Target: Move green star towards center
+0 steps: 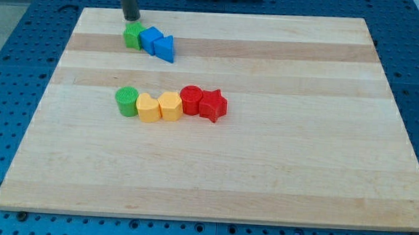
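The green star (133,35) lies near the top left of the wooden board (264,172), touching a blue cube (150,39) on its right. A blue triangle (165,48) touches that cube's right side. My tip (131,18) stands just above the green star in the view, at its upper edge, close to it or touching it.
A row of blocks lies left of the board's middle: a green cylinder (127,101), a yellow block (148,108), a second yellow block (171,105), a red cylinder (191,100) and a red star (212,104). A blue perforated table (7,83) surrounds the board.
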